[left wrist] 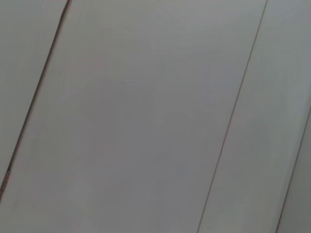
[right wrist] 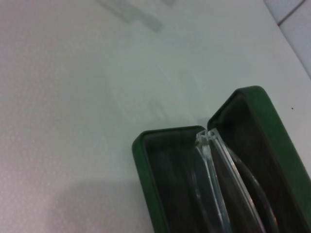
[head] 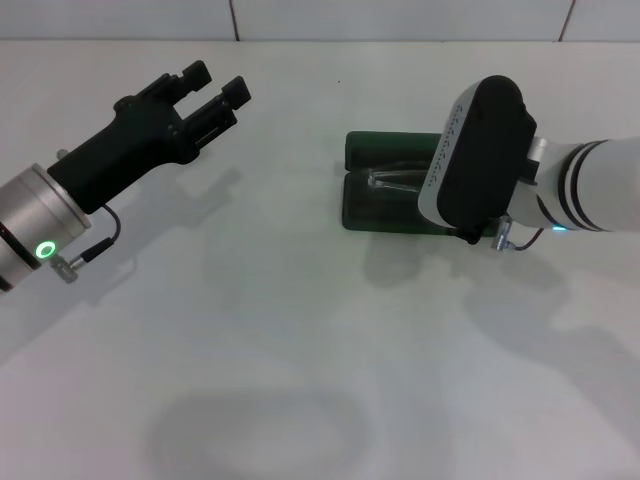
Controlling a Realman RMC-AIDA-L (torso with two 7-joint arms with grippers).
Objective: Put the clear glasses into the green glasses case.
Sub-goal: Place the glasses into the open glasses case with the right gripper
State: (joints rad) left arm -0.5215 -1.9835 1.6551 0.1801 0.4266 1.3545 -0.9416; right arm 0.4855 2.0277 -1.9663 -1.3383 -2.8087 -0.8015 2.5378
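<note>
Head view is showing one case (head: 385, 205), lying open on the white table (head: 300, 350), and one pair of glasses (head: 400, 181) sitting inside it. The right arm is reaching in from the right side, and its wrist housing is hanging directly over the case's right half, so the right gripper (head: 455, 215) is hiding beneath it; whether it is clenched or released, I cannot tell. Right wrist view is looking down from just above the case (right wrist: 146, 165): the glasses (right wrist: 211, 160) are lying in the dark interior, folded clear arms running along the tray, their ends close to the case's rounded end wall. Only one tray and one raised lid are showing. The left gripper (head: 215, 90) is hovering well apart from the case, off to its left, with two black fingers spread and nothing between them. Left wrist view is showing only pale panels with thin seams.
</note>
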